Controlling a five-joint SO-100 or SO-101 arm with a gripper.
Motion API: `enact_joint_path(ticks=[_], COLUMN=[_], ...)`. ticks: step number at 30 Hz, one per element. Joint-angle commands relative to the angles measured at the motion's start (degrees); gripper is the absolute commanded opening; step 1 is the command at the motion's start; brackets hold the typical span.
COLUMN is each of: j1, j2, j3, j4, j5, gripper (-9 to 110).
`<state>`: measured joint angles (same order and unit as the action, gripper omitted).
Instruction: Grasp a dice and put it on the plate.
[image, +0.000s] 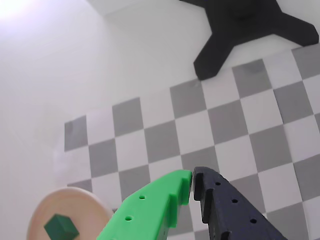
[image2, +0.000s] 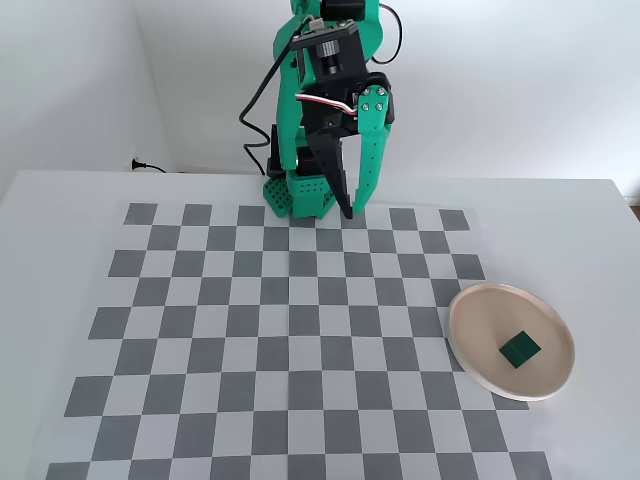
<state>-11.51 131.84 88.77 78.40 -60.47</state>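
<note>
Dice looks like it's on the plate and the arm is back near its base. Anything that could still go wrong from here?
Little seems at stake. The dice lies flat inside the plate, and the gripper is shut and empty, well away near the arm's base.

1. The plate overhangs the right edge of the checkerboard mat; a nudge could slide it.
2. In the wrist view the dice sits at the frame's bottom edge, so that camera may lose it.
</note>
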Motion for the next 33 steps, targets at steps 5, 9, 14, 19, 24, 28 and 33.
enact_joint_path(ticks=[5,9,14,19,24,28,33], j1=[2.1,3.5,4.0,4.0,4.0,3.9,3.9], j2=[15.2,19.2,22.2,26.8,30.9,35.4,41.1], j3=[24.4,33.9,43.0,52.1,60.1,65.7,72.2], j4=[-14.7,-20.6,-23.5,-27.3,-31.3,-32.8,-34.1], j5=[7.4,10.9,15.0,18.9,22.9,28.0,33.9], gripper=[-4,-4,-4,-4,-4,-4,-4])
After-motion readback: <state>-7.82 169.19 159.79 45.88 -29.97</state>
